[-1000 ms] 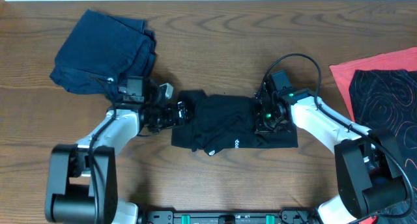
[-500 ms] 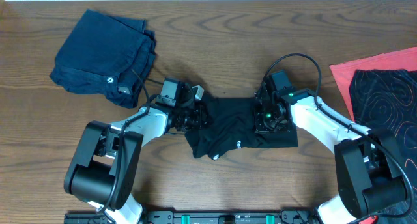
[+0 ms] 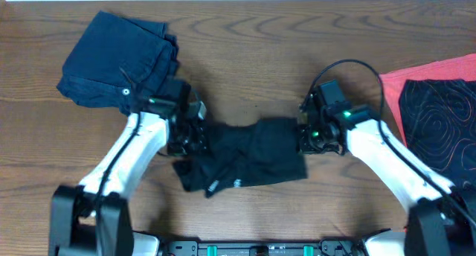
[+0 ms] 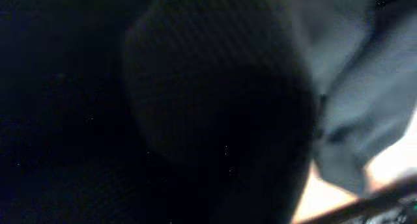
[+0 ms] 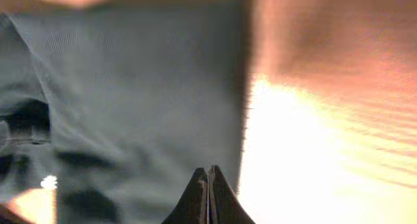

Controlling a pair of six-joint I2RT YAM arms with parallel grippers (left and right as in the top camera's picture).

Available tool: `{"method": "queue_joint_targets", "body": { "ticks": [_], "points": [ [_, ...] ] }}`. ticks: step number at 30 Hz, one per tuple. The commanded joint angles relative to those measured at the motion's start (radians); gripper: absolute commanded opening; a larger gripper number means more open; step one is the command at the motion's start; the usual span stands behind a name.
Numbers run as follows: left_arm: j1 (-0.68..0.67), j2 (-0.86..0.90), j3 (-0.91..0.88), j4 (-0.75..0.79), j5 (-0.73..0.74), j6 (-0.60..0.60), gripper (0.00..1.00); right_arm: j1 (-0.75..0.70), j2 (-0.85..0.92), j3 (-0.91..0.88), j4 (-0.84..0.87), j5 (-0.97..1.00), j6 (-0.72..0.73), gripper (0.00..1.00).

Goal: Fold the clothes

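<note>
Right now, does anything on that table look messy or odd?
Yes: the black fabric T-shirt lies crumpled and skewed, its lower-left corner in the overhead view bunched rather than flat.

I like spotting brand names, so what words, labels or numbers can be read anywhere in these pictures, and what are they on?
White print on the black T-shirt, near its lower left edge: too small and blurred to read.
Dark blue garment, red cloth, table: no writing to be seen.
Both wrist views: blurred fabric only, no text.
</note>
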Motion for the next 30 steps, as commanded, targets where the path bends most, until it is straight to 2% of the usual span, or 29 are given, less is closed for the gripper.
{"method": "queue_joint_targets", "body": {
  "ticks": [1, 4, 8, 14, 20, 23, 27, 30],
  "points": [
    [-0.011, -0.036, 0.143, -0.078, -0.145, 0.102, 0.06, -0.014, -0.03, -0.002, 0.012, 0.032, 0.02, 0.03],
    [-0.04, -0.036, 0.172, -0.082, -0.144, 0.085, 0.06, -0.005, -0.011, -0.003, 0.019, 0.033, 0.023, 0.03],
    [-0.111, -0.025, 0.172, -0.069, -0.14, -0.019, 0.07, 0.003, 0.037, -0.003, 0.018, 0.034, 0.044, 0.01],
    [-0.271, 0.008, 0.149, 0.073, -0.149, -0.153, 0.17, 0.002, 0.098, -0.003, 0.027, 0.041, 0.079, 0.01],
    [-0.401, 0.116, 0.144, 0.193, -0.159, -0.232, 0.38, 0.001, 0.097, -0.003, 0.024, 0.049, 0.079, 0.01],
    [-0.448, 0.178, 0.144, 0.236, -0.157, -0.271, 0.57, 0.001, 0.097, -0.003, 0.021, 0.06, 0.079, 0.01],
    [-0.478, 0.201, 0.145, 0.312, -0.089, -0.277, 0.67, 0.0, 0.097, -0.003, 0.017, 0.072, 0.079, 0.01],
    [-0.461, 0.185, 0.169, 0.285, -0.062, -0.274, 0.7, 0.0, 0.097, -0.003, 0.001, 0.09, 0.079, 0.01]
  ]
}}
